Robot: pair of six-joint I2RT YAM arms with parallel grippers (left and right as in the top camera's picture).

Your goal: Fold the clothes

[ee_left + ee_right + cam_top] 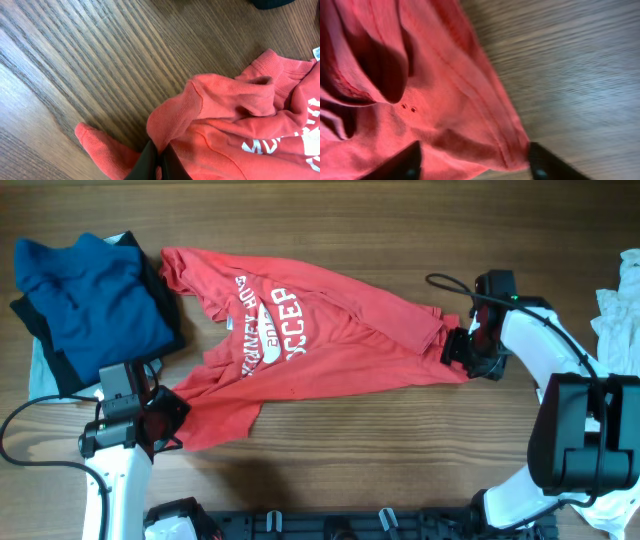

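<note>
I see the surface (400, 450) bare along its front and far edges. The red shirt (320, 350) lies mid-surface, its long axis running from lower left to right. A blue pile (90, 300) crowds its left end. My left pincer (159, 161) pinches the shirt's lower-left corner. My right pincer (472, 150) is spread astride the right hem.

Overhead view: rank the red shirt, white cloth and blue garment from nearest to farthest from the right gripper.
1. Red shirt, its end between the right gripper's fingers.
2. White cloth, at the right edge.
3. Blue garment, far left.
</note>
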